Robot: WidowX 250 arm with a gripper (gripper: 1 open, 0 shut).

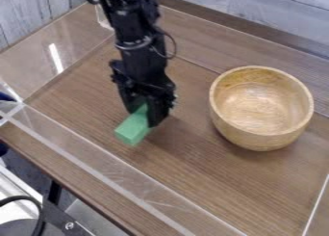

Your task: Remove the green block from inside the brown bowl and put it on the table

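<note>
The green block [131,129] is a small bright green bar, tilted, with its upper end between the black fingers of my gripper [145,113]. The gripper points straight down and is shut on the block. The block's lower end is at or just above the table [193,182]; I cannot tell whether it touches. The brown bowl [261,106] stands to the right of the gripper, apart from it, with nothing inside it.
Low clear acrylic walls [77,172] edge the tabletop along the front and left. The arm's black column [133,33] rises from the gripper toward the top of the view.
</note>
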